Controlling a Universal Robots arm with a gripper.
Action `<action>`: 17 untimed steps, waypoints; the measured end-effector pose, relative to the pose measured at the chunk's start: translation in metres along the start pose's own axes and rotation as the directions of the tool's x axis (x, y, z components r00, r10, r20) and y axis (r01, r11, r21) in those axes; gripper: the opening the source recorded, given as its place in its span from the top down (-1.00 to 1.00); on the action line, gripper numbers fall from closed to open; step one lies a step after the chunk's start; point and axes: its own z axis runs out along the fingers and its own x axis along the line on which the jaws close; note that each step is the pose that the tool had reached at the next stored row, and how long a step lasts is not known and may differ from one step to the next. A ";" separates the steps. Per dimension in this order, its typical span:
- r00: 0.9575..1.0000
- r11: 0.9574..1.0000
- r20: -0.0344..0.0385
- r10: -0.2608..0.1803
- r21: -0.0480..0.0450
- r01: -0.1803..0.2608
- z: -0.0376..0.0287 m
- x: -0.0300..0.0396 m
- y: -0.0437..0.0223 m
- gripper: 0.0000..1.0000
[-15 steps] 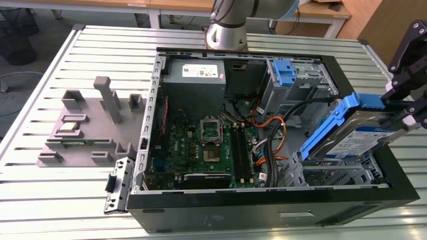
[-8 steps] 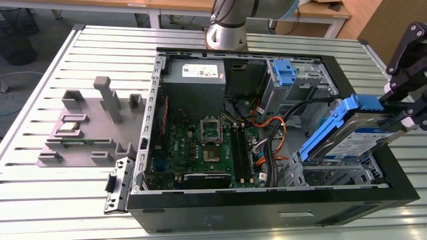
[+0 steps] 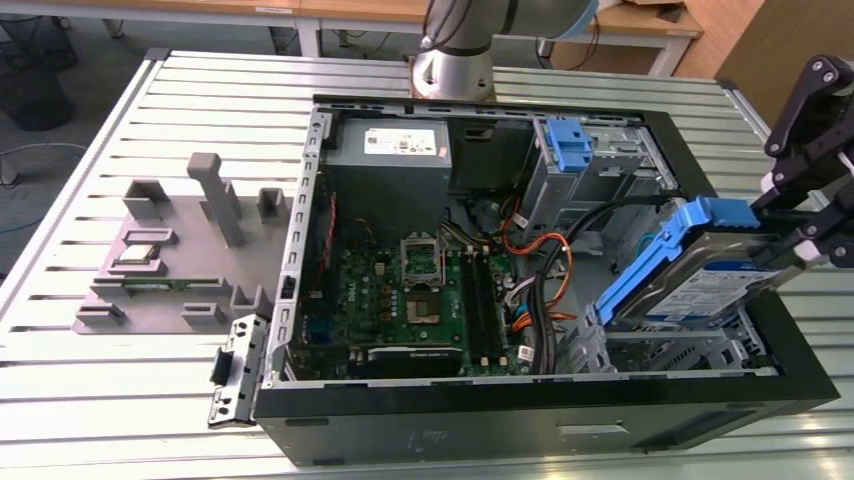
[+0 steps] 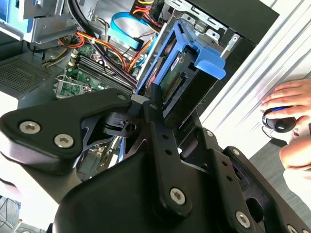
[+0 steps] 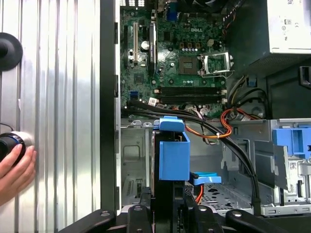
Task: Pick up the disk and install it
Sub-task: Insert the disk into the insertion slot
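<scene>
Black gripper (image 3: 798,238) is clamped on the disk (image 3: 694,285), a flat silver slab w/ white-blue label, framed by a blue plastic bracket (image 5: 174,155). Disk hangs tilted over the sheet-metal drive cage (image 3: 674,350) at the exterior view's right of the open PC case (image 3: 534,425); contact w/ cage can't be told. Beyond: green motherboard (image 3: 400,290), then boxy grey PSU (image 3: 387,145). Case lies on a ribbed aluminium table (image 3: 120,390).

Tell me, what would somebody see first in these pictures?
Probably the flat silver hard disk in its blue plastic bracket, held tilted by the black gripper over the open black computer case, at the exterior view's right. Then the green circuit board inside the case.
</scene>
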 end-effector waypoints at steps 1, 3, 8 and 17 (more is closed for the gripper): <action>1.000 1.000 0.000 0.000 0.000 0.000 0.0010 0.0001 0.0000 0.30; 1.000 1.000 0.000 0.000 0.000 0.000 0.0033 0.0003 -0.0001 0.30; 1.000 1.000 0.000 0.000 0.000 0.000 0.0108 0.0010 -0.0006 0.30; 1.000 1.000 0.000 0.000 0.000 0.000 0.0269 0.0024 -0.0016 0.30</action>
